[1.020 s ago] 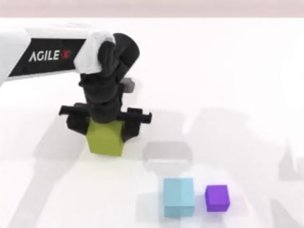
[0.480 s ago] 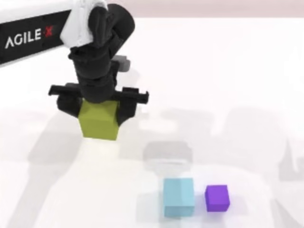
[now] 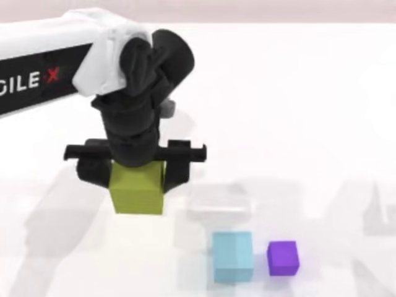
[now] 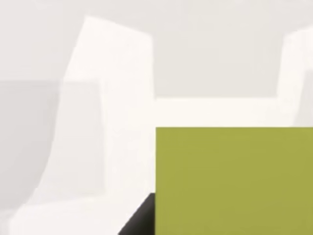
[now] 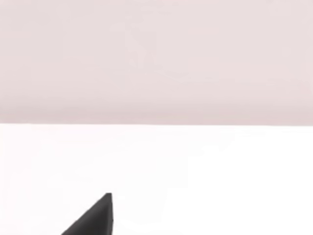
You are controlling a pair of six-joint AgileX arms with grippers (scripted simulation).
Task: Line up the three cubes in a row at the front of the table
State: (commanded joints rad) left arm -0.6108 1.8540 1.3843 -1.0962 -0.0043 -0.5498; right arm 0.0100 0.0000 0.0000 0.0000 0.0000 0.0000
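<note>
Olive-green cube (image 3: 137,192) clamped in left hand (image 3: 133,168); only top view shows blue cube (image 3: 233,257).

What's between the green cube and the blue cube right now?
Nothing: the top view shows only bare table between the green cube, held by the left gripper, and the blue cube.

Three cubes show on one table (image 3: 309,93): one olive-green cube (image 3: 136,189), one light-blue cube (image 3: 233,257), one purple cube (image 3: 283,258).

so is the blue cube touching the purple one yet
Apart. The top view shows a strip of white table between the light-blue cube and the purple cube.
</note>
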